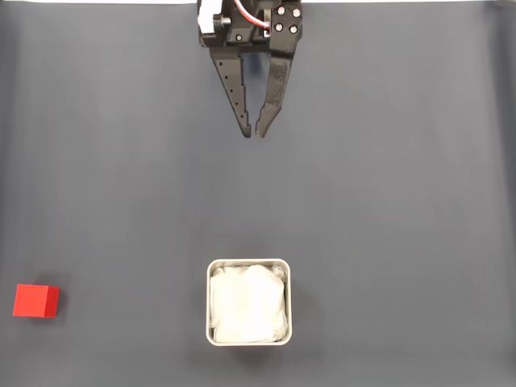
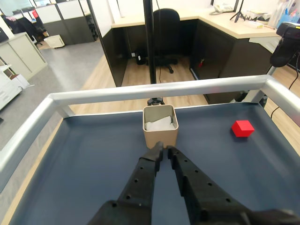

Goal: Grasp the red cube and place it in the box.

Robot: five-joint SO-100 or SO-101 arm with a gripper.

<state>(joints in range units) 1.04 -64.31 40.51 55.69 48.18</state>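
The dark blue-grey table top [image 1: 387, 177] is the biggest thing here, and it lies flat under the claw. In the wrist view a shiny metal rail [image 2: 154, 90] runs along the far edge of the table, past the claw's tips. Behind that rail is an office room with a black chair [image 2: 167, 28] and a long desk [image 2: 234, 23], far away from the claw.

The black claw [image 1: 251, 131] hangs at the top of the fixed view and points down the picture. Its two fingers are pressed close together, and the tips almost touch. Nothing sits between them. In the wrist view the claw [image 2: 163, 149] reaches in from the bottom, and its tips point at the box.

The box [image 1: 248, 263] is small and beige, with soft white stuff inside. In the fixed view it sits straight ahead of the claw's tips, well apart from them. In the wrist view the box [image 2: 161, 136] stands just past the tips.

The red cube [image 1: 35, 301] is the smallest thing. In the fixed view it rests on the table far off to the left of the claw, and well apart from the box too. In the wrist view the red cube [image 2: 243, 128] lies to the right of the claw, on the bare table.
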